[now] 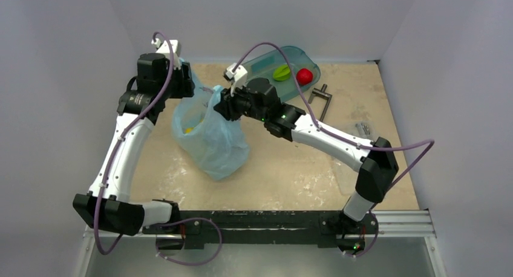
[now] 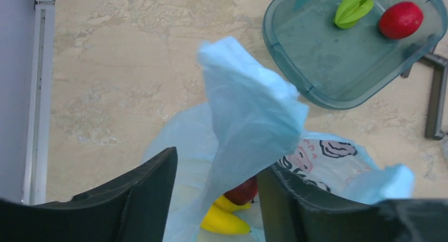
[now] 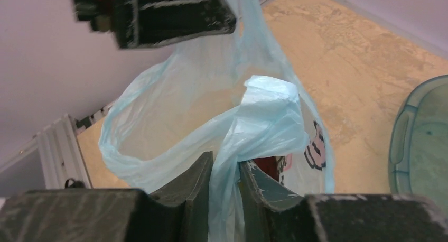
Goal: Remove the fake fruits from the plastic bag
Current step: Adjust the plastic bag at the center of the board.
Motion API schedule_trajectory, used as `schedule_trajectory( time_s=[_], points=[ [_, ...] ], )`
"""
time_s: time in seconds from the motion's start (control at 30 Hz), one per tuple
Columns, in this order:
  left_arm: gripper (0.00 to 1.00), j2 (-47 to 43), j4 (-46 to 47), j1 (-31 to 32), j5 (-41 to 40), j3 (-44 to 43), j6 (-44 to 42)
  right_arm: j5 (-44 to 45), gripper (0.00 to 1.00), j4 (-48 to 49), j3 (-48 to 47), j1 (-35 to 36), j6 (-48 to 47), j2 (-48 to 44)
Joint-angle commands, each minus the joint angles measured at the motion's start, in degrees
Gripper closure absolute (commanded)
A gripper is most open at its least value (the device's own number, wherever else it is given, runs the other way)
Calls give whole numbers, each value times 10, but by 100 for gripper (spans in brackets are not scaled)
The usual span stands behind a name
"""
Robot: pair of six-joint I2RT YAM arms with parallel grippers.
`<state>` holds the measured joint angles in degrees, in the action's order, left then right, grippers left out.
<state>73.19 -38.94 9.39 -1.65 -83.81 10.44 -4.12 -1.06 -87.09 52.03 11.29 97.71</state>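
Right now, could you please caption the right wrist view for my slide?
Right tool pinches a handle of the light-blue plastic bag, mouth open, maroon fruit inside.

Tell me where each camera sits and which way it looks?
Top external: above and behind the bases, looking down at the table; both arms show.
Left wrist: on the left arm, looking down into the plastic bag; left end effector frames it.
Right wrist: on the right arm, facing the bag's mouth; right end effector pinches its plastic.
Shared: both wrist views show the bag and teal tray.
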Motion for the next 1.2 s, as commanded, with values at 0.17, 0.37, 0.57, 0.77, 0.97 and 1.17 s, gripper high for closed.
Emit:
schedule_trajectory(
  time_s=[0.17,0.37,0.57,0.77,0.97,1.17],
  points=[
    [98,15,40,-4,35,29,-37,-154,98,103,187,59,-11,-134],
    [100,1,36,-10,66,42,-32,-177,100,115,298,144,29,-160],
    [100,-10,35,-10,61,54,-44,-130,96,166,353,187,99,-74],
    [98,-15,38,-9,66,65,-49,-15,75,128,292,203,131,-20],
    [46,-42,-8,-5,68,66,-17,-24,52,119,285,202,112,-34],
    [35,-161,-128,-7,41,105,24,-35,32,122,298,202,110,-64]
  ],
)
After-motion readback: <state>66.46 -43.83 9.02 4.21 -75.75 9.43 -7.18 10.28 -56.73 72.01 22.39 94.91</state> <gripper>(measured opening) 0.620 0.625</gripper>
